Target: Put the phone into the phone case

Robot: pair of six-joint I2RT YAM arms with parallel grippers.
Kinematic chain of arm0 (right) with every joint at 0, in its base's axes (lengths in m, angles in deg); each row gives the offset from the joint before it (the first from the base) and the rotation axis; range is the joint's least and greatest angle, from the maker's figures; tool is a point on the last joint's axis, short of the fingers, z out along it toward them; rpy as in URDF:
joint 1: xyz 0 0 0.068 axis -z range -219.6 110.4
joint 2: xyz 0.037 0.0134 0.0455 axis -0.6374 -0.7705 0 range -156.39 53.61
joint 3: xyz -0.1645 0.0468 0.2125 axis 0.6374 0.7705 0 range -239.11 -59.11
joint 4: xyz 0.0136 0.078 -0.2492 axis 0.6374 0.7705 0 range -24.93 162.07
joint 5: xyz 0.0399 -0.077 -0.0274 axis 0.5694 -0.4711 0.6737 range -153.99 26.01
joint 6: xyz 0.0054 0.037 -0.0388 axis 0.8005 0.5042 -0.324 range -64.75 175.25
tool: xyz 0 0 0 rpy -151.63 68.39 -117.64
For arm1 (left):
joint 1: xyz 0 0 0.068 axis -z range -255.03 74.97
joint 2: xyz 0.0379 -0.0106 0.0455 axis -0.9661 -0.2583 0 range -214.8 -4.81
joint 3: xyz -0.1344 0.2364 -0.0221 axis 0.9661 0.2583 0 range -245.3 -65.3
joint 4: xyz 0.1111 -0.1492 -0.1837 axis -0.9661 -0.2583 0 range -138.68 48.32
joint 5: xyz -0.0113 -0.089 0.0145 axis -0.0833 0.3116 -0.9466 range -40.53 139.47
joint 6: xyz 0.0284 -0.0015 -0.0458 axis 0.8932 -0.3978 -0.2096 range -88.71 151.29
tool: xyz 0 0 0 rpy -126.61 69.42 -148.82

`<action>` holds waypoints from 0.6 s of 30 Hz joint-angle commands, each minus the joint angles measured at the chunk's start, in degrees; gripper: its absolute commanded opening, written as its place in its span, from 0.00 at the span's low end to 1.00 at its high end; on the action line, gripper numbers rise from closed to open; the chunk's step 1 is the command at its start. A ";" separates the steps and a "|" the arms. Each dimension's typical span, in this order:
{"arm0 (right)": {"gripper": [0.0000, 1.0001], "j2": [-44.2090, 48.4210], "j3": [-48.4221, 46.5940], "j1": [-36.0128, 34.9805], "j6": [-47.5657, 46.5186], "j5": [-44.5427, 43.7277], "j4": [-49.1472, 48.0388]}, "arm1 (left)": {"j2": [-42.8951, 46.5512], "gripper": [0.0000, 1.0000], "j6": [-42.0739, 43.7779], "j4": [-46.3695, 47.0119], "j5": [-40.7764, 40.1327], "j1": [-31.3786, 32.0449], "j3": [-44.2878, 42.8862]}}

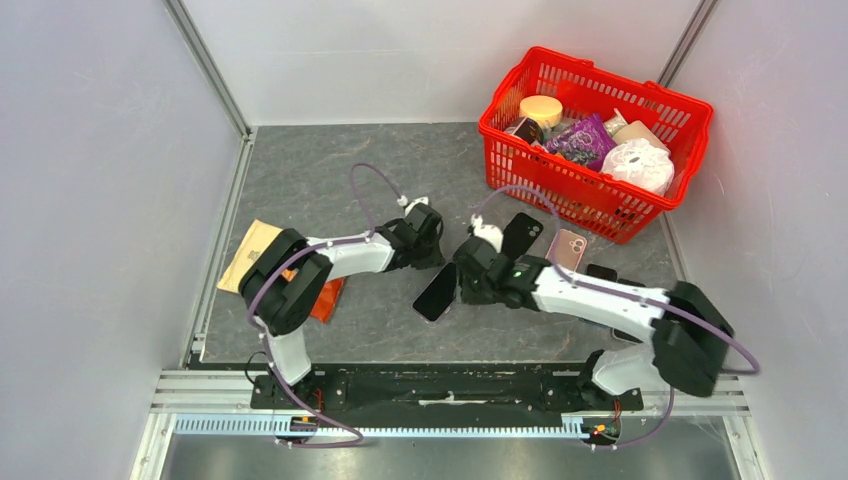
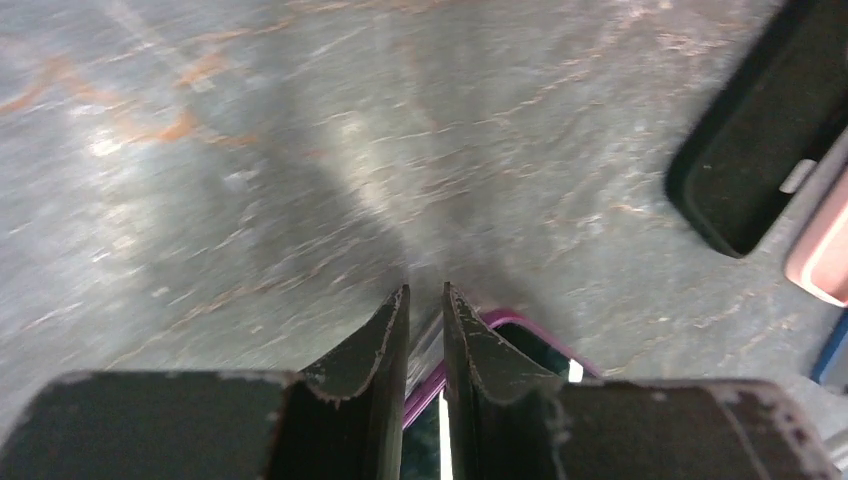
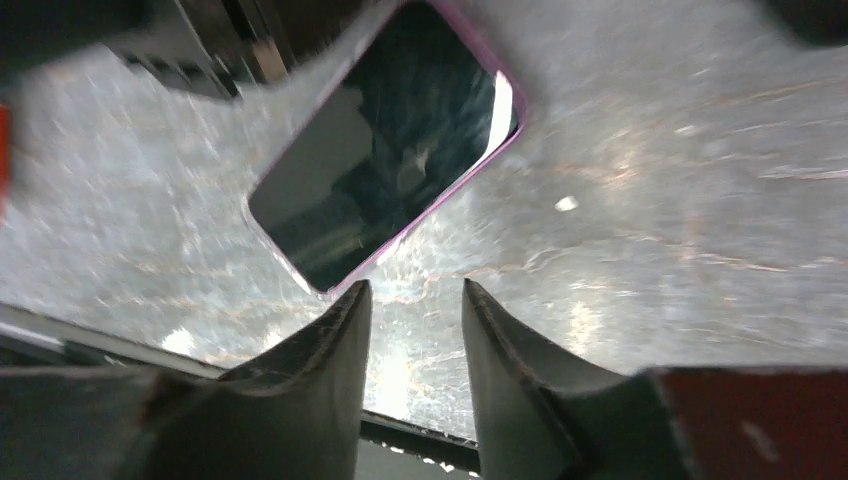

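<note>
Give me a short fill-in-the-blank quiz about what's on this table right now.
1. The basket in the far corner is coloured ___.
2. The phone has a ___ rim.
3. The right gripper has its jaws ___, with nothing between them.
Missing words: red; purple; open.

Left hand (image 2: 426,290): two dark, scuffed fingers (image 2: 375,350) at bottom centre, drawn close, a thin slit between; grip on anything not discernible.
Phone (image 2: 530,345): purple-rimmed, dark screen, corner showing just behind the fingertips.
Black phone case (image 2: 755,150): upper right, well apart from the phone.
Pink item (image 2: 825,250): beside the case, cropped.
Counter (image 2: 250,150): grey, veined.
</note>
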 commanded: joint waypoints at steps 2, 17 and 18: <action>0.54 10.29 -1.36 6.95 -4.62 -7.62 6.35 | -5.85 0.25 6.65 1.74 13.07 1.73 -4.57; 0.75 10.63 7.89 12.43 -10.16 5.79 -7.86 | 8.65 0.49 5.50 -8.08 1.82 1.69 -5.36; 0.75 9.88 7.98 12.44 -10.35 6.13 -8.81 | 10.32 0.50 4.83 -8.43 0.96 1.69 -3.80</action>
